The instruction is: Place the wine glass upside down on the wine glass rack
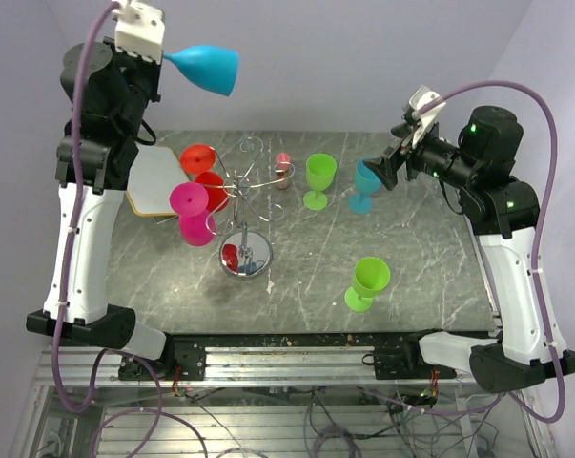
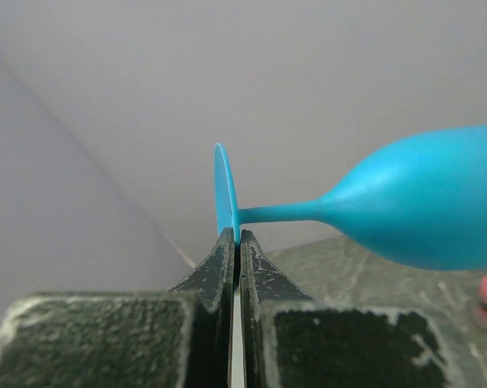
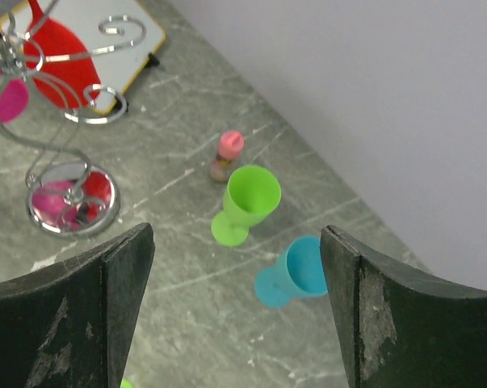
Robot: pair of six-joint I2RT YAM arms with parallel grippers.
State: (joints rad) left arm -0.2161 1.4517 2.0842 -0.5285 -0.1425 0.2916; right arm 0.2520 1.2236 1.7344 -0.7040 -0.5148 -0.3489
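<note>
My left gripper (image 1: pixel 161 52) is raised high at the back left, shut on the foot of a blue wine glass (image 1: pixel 207 68) held sideways, bowl pointing right. In the left wrist view the fingertips (image 2: pixel 227 242) pinch the thin blue foot disc (image 2: pixel 223 190), and the bowl (image 2: pixel 425 206) extends right. The silver wire rack (image 1: pixel 244 186) stands mid-table on a round chrome base (image 1: pixel 245 256), with red (image 1: pixel 198 158) and pink (image 1: pixel 189 200) glasses hanging on its left arms. My right gripper (image 3: pixel 235 267) is open and empty, up at the right above a blue glass (image 3: pixel 295 271).
Upright glasses stand on the grey table: green (image 1: pixel 318 179), blue (image 1: pixel 365 185), and green near the front (image 1: pixel 368 282). A small pink-capped bottle (image 1: pixel 283 170) stands behind the rack. A white board (image 1: pixel 155 181) lies at the left by the left arm.
</note>
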